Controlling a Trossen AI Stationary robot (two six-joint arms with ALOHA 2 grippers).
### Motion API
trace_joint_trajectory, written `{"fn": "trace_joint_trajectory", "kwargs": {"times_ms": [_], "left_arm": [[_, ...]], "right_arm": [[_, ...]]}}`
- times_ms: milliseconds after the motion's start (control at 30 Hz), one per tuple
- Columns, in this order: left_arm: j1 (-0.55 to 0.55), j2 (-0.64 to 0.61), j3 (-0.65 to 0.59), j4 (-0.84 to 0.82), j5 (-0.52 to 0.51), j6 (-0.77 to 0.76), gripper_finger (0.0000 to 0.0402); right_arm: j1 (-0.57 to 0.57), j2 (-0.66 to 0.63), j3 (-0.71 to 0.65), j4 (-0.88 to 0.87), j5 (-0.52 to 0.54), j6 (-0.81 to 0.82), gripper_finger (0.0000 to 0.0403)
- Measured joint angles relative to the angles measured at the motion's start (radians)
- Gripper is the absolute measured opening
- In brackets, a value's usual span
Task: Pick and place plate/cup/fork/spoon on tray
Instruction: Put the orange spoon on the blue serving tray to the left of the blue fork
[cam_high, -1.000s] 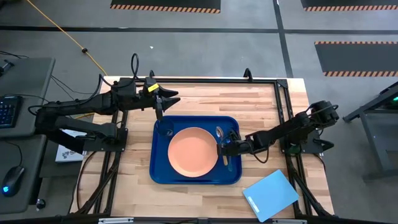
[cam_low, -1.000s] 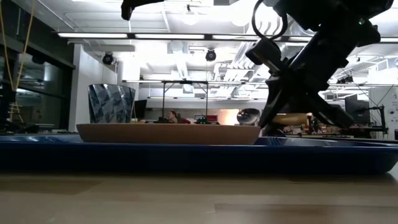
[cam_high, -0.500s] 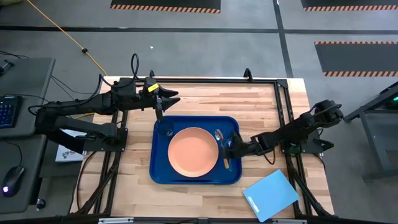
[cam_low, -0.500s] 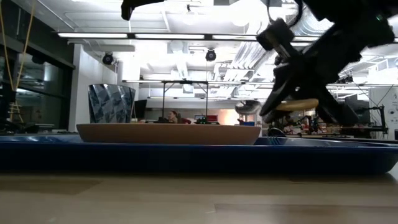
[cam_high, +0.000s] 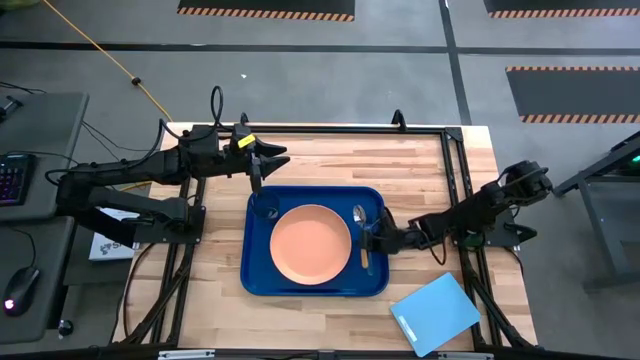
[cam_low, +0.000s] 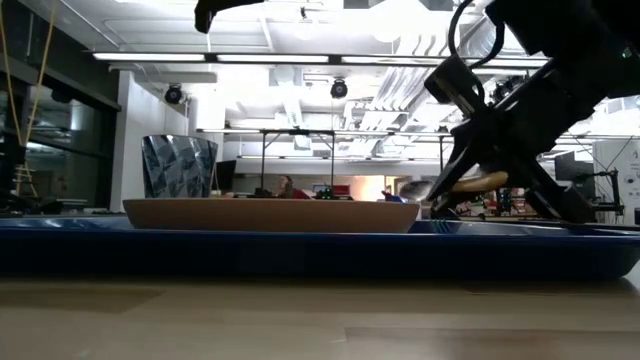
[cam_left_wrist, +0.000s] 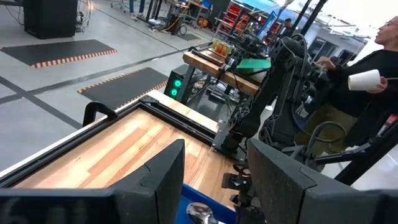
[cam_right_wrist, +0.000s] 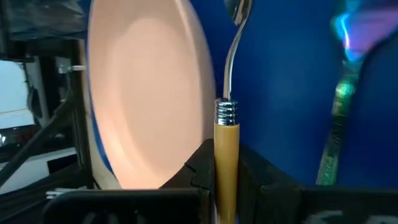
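Observation:
The dark-blue tray (cam_high: 262, 275) lies mid-table. The salmon-pink plate (cam_high: 311, 243) rests flat on it, and the dark cup (cam_high: 265, 208) stands upright in its far-left corner. My right gripper (cam_high: 372, 240) is over the tray's right part, just right of the plate, shut on the orange-handled spoon (cam_right_wrist: 227, 134). A thin bluish utensil, apparently the fork (cam_right_wrist: 339, 112), lies on the tray floor beside the spoon. My left gripper (cam_high: 262, 165) is open and empty above the tray's far-left corner, near the cup. My right gripper pinches the spoon's orange handle (cam_right_wrist: 227, 163) between its two fingers. It comes slanting down from the table's right. The silver bowl (cam_high: 360, 213) points toward the far edge. In the low view the spoon (cam_low: 478, 182) is tilted, bowl end lower; the tray rim hides whether it touches.
A light-blue flat board (cam_high: 435, 313) lies on the table near the front right, off the tray. Black frame rails (cam_high: 455, 170) run along the table's sides and far edge. Bare wood shows at the left of the tray (cam_high: 215, 280).
My right gripper, still shut on the spoon, has gone a little toward the table's right edge, away from the plate. In the low view the spoon first rose, then came down closer to the tray, its bowl end now lower.

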Motion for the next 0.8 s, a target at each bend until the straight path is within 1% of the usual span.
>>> {"fn": "trace_joint_trajectory", "kwargs": {"times_ms": [100,433,733,800], "left_arm": [[0.000,0.000,0.000,0.001,0.000,0.000,0.0164],[0.000,0.000,0.000,0.006,0.000,-0.001,0.0164],[0.000,0.000,0.000,0.005,0.000,-0.001,0.0164],[0.000,0.000,0.000,0.005,0.000,0.000,0.0164]], "right_arm": [[-0.003,0.000,0.000,0.000,-0.024,0.024,0.0017],[-0.003,0.000,0.000,-0.008,-0.029,0.090,0.0040],[-0.003,0.000,0.000,-0.013,-0.030,0.124,0.0042],[-0.003,0.000,0.000,-0.024,-0.046,0.138,0.0043]]}}
